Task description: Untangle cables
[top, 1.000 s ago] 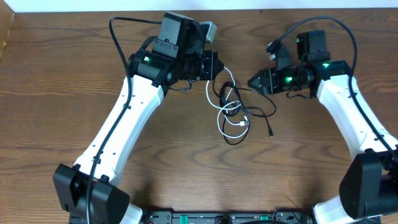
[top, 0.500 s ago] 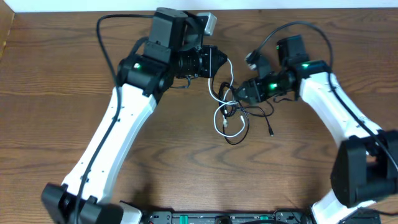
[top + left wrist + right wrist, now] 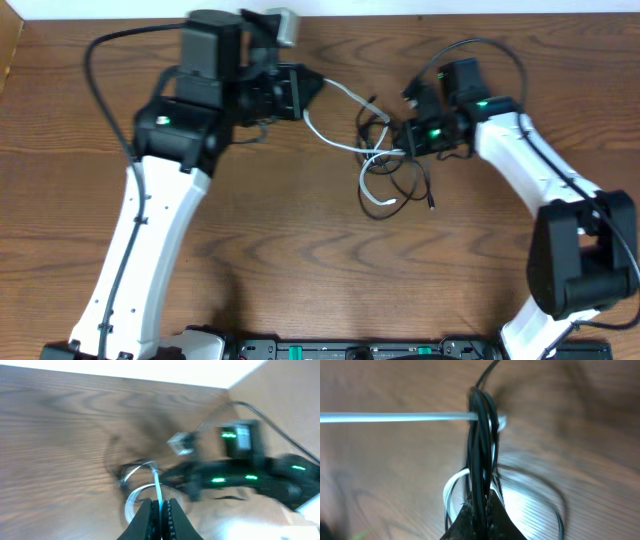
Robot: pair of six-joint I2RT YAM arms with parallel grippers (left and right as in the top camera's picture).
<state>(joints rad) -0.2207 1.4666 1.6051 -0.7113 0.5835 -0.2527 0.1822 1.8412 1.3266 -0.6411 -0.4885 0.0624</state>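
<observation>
White cable (image 3: 395,418) slack nr table's (image 3: 300,250) middle

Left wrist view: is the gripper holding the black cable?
No, the left gripper is shut on the white cable, which runs out from between its tips.

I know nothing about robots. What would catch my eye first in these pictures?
Two white robot arms lean in over a wooden table and meet at a small tangle of cords near its middle. The left gripper pinches the white cable, which runs in loose curves into the knot. The right gripper clamps several loops of the black cable.
</observation>
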